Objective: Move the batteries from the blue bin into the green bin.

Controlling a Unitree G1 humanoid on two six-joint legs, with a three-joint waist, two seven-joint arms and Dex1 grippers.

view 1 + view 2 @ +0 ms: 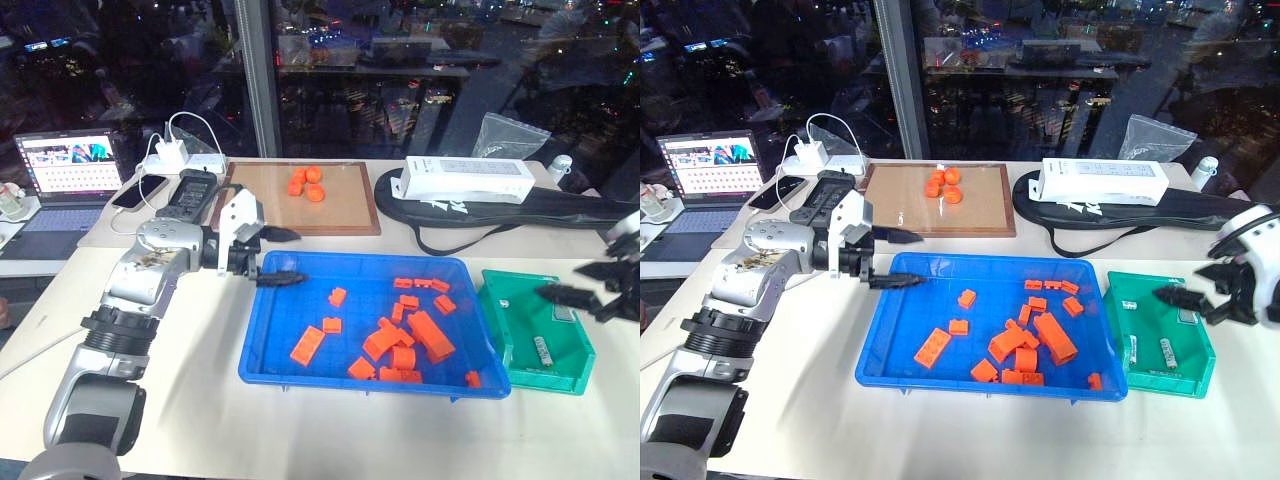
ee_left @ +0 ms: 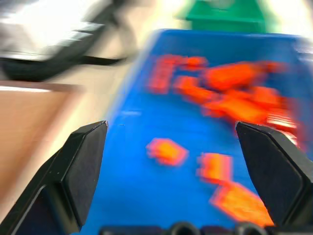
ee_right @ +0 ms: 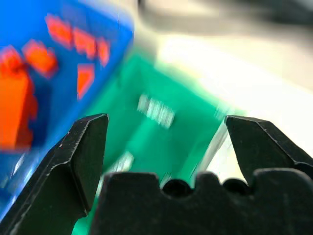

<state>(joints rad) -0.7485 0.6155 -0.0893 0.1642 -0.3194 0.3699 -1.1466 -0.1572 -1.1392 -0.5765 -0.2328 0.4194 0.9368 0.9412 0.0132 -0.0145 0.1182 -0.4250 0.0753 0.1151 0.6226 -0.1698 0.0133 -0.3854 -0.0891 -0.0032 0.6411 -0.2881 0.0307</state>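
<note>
The blue bin sits mid-table and holds several orange blocks. To its right stands the green bin with three silvery batteries lying on its floor; the right wrist view shows batteries there too. My left gripper hangs open over the blue bin's far left corner, nothing between its fingers. Just above the green bin's far right side is my right gripper, also open and empty. In the left wrist view, blurred orange blocks lie between the open fingers.
A brown wooden tray with orange pieces sits behind the blue bin. A white box rests on a black bag at the back right. A laptop, phone and charger crowd the back left. Bare tabletop lies in front of the bins.
</note>
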